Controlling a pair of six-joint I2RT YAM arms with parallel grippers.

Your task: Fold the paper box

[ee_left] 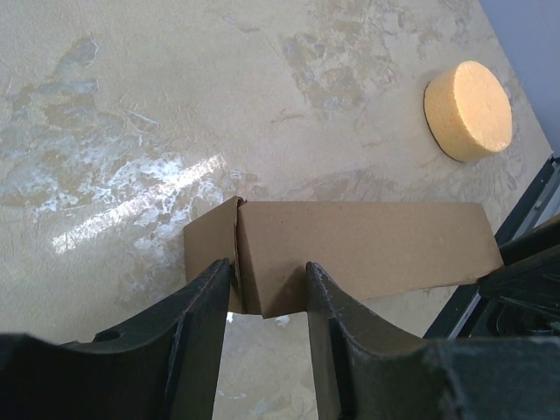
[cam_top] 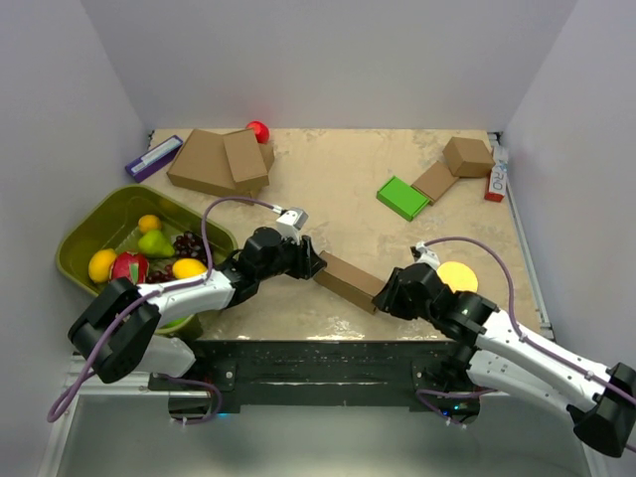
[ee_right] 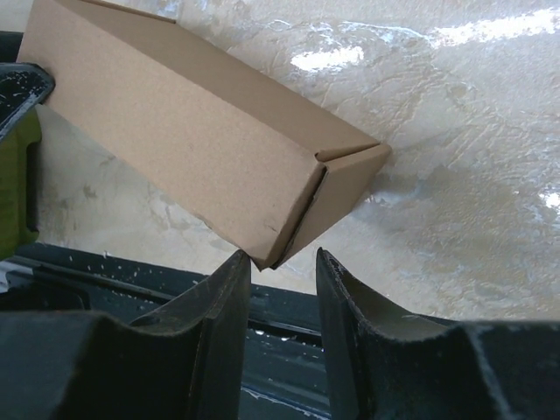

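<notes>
The paper box (cam_top: 350, 281), lower centre of the frame, looks light and stiff but crushable; hold its short ends. The left claw (ee_left: 269, 273) clamps one end; the right claw (ee_right: 280, 259) stands apart at a corner.

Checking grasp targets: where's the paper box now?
Top view: paper box is held front-centre above the table, bridging left claw and right claw, with the yellow disc just beyond its right end.

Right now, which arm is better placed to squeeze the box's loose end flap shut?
Probably left: the left gripper straddles the box end where a flap sticks out. The right gripper only meets a corner.
</notes>
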